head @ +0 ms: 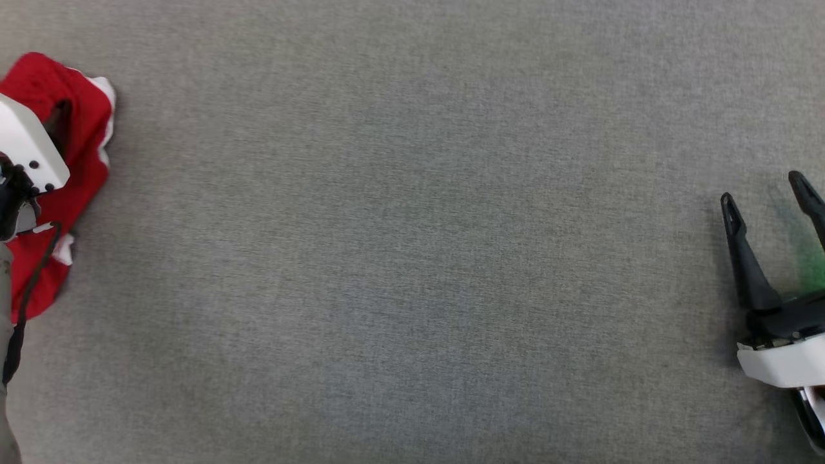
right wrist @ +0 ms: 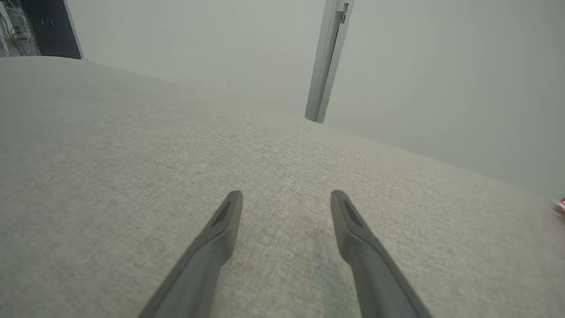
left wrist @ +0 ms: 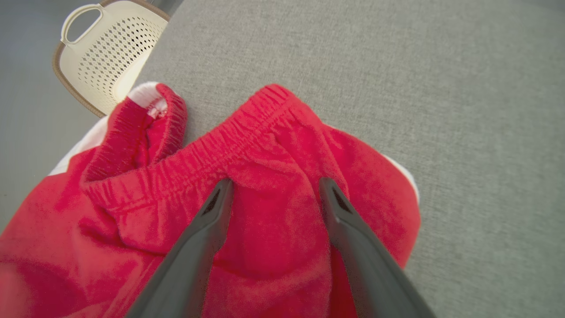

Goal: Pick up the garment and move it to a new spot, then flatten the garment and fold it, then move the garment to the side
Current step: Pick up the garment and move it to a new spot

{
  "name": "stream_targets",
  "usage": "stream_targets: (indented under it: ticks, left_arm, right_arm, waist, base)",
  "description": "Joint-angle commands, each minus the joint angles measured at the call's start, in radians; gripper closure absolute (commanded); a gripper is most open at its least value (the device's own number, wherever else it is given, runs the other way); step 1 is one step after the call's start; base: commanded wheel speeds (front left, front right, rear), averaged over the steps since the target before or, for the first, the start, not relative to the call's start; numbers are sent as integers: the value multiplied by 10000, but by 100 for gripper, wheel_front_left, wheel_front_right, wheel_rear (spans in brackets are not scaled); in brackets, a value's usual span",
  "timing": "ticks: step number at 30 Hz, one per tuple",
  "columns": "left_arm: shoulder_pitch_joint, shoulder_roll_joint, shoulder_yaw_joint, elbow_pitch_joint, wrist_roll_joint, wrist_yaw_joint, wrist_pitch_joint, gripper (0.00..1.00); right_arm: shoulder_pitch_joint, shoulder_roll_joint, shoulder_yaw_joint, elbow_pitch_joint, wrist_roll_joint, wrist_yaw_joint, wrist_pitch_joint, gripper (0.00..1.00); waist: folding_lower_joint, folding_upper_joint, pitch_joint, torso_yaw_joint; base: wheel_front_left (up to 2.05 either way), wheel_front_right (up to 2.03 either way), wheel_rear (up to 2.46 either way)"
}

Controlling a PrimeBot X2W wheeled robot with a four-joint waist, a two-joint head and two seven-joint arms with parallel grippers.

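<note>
Garment (head: pixel 84 148), red shorts with white trim, lies bunched at the far left edge of the bench (head: pixel 412 258), with its waistband twisted, neither flat nor folded. Left hand (left wrist: pixel 274 187) sits over it with both fingers spread wide, tips at the cloth just below the waistband. We see nothing pinched. Right hand (head: pixel 764 190) hangs open over bare bench at the far right, well apart from the garment. Basket (left wrist: pixel 114 57) stands off the bench edge, past the shorts. We judge the task is at its very start: pick-up not yet done; move, flatten, fold and final shift aside all remain.
</note>
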State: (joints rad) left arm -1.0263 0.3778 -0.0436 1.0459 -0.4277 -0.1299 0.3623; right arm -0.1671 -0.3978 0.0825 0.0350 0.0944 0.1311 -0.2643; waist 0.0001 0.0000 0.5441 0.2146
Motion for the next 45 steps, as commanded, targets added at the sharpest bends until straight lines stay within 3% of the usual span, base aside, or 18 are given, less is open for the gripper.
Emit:
stream_targets:
  ticks: [1, 4, 5, 6, 7, 10, 14, 22, 27, 34, 39, 45]
  left_arm:
    - [-141, 111, -30, 154, -70, 1, 87, 0]
    - [-161, 56, -290, 623, -248, -1, 582, 0]
    - [-50, -16, -379, 722, -336, -2, 685, 5]
    - [13, -87, -478, 748, -410, -2, 708, 82]
    - [53, -78, -558, 736, -498, -4, 625, 100]
    - [198, 16, -817, 514, -642, -3, -91, 100]
    - [160, 148, -1089, -187, -932, -17, -1923, 100]
    - [900, 369, -2374, -2273, -2237, -4, -4504, 100]
    - [1417, 617, -3135, -3722, -3224, -2, -4817, 100]
    - [2085, 900, -3977, -5712, -4389, -4, -4852, 100]
    - [2069, 556, -4381, -7011, -4731, -2, -4701, 100]
    - [1843, -26, -4669, -7710, -4548, 173, -4883, 100]
  right_arm:
    - [-15, -42, -3, 92, -6, -9, 3, 0]
    - [36, 14, -74, 110, 21, -10, 40, 0]
    - [60, 58, -98, 113, 11, -10, 46, 0]
    - [59, 95, -90, 140, -6, -10, 56, 0]
    - [46, 118, -66, 170, -16, -12, 63, 0]
    - [-107, 191, 44, 271, -16, -16, 70, 0]
    - [-353, 366, 212, 284, 54, -15, 54, 0]
    - [-478, 886, 448, 561, 199, -7, -1, 0]
    - [-392, 1292, 538, 727, 269, -7, -1, 0]
    - [-80, 1940, 667, 1026, 374, -9, -1, 0]
    - [124, 2241, 581, 1124, 391, -7, -1, 0]
    - [240, 2465, 477, 1136, 414, -7, -1, 0]
  waist:
    - [-1, 0, 579, -510]
    - [-1, 0, 755, -582]
    - [-1, 0, 789, -582]
    - [-1, 0, 815, -581]
    - [-1, 0, 838, -575]
    - [-1, 0, 810, -535]
    - [-1, 0, 442, -501]
    - [-1, 0, -1154, -759]
    - [-1, 0, -1979, -1124]
    - [-1, 0, -3237, -2429]
    - [-1, 0, -3842, -3599]
    - [-1, 0, -4146, -4376]
  base:
    - [0, 0, 0]
    - [0, 0, 0]
    - [0, 0, 0]
    - [0, 0, 0]
    - [0, 0, 0]
    - [0, 0, 0]
    - [0, 0, 0]
    - [0, 0, 0]
    - [0, 0, 0]
    - [0, 0, 0]
    - [0, 0, 0]
    - [0, 0, 0]
